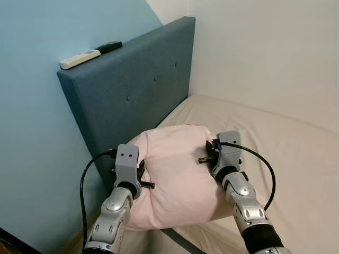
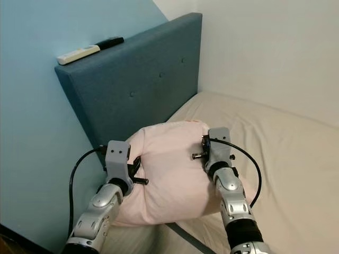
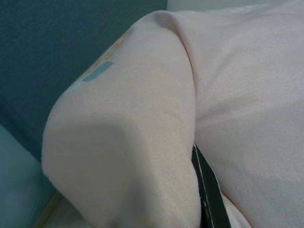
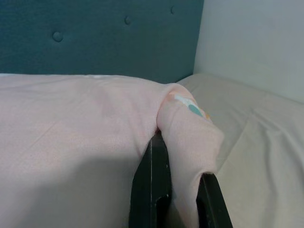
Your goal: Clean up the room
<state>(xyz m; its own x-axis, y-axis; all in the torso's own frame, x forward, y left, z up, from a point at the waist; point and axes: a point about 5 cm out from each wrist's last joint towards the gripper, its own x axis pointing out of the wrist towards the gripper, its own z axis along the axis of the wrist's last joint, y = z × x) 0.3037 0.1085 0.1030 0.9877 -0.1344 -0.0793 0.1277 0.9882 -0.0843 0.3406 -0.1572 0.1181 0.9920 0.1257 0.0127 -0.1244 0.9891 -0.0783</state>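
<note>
The pink pillow point(image 1: 177, 174) was held between both arms above the bed point(image 1: 286, 153), close to the blue headboard point(image 1: 132, 90). The left gripper point(image 3: 202, 190) was clamped on the pillow's left corner, fabric bunched over its fingers. The right gripper point(image 4: 178, 199) pinched a fold at the pillow's right corner. Two remotes, one white point(image 1: 79, 59) and one black point(image 1: 108, 47), lay on top of the headboard.

The pink pillow point(image 1: 177, 177) swallows most of the left gripper's fingers; the left gripper point(image 3: 202, 190) shows just one black finger point(image 3: 209, 199). Markings on the white remote point(image 1: 79, 59) are too small to read.
</note>
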